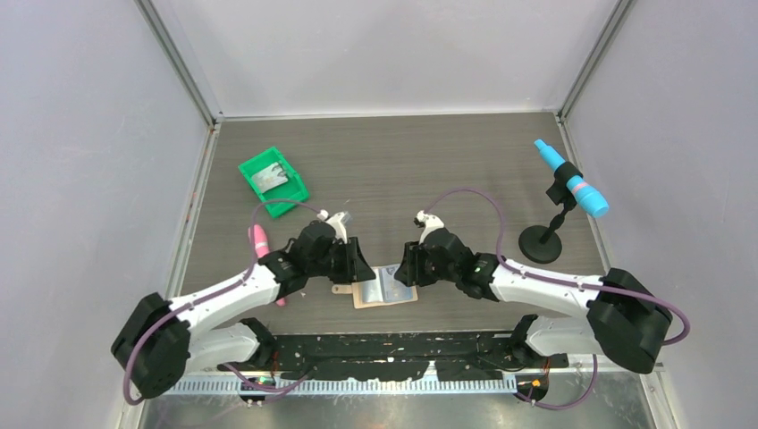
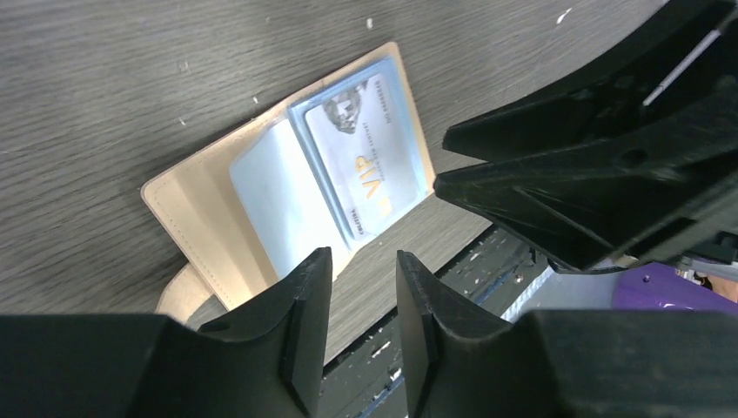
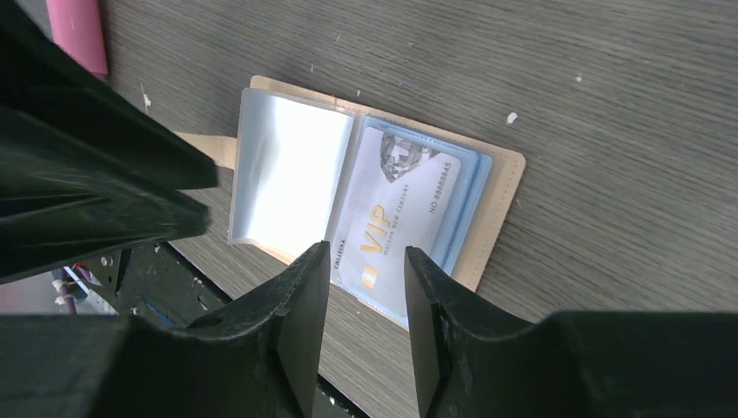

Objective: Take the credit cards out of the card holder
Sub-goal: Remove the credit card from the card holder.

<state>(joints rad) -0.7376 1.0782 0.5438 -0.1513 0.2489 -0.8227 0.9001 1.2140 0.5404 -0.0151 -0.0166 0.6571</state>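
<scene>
Near bottom centre, holder (image 1: 384,289) lies spread on desk (image 1: 402,161), baring card (image 3: 396,213); left claw (image 2: 364,261), right claw (image 3: 367,254) flank it, both apart, empty.

Dark wood-grain table (image 1: 402,161) — pale grey walls (image 1: 384,54), metal corner posts (image 1: 177,58).

Top view: card holder (image 1: 384,288) is half covered by both arm heads, its insides too small to make out. Green bin (image 1: 273,182) contents unclear.

Left wrist: left pincer (image 2: 364,261) hides the holder's near corner and part of the strap tab (image 2: 178,292).

Right wrist: right pincer (image 3: 367,257) hides the lower edge of the credit card (image 3: 396,209), whose fine print is blurred. Pink object (image 3: 77,30) is cut off at the top.
</scene>
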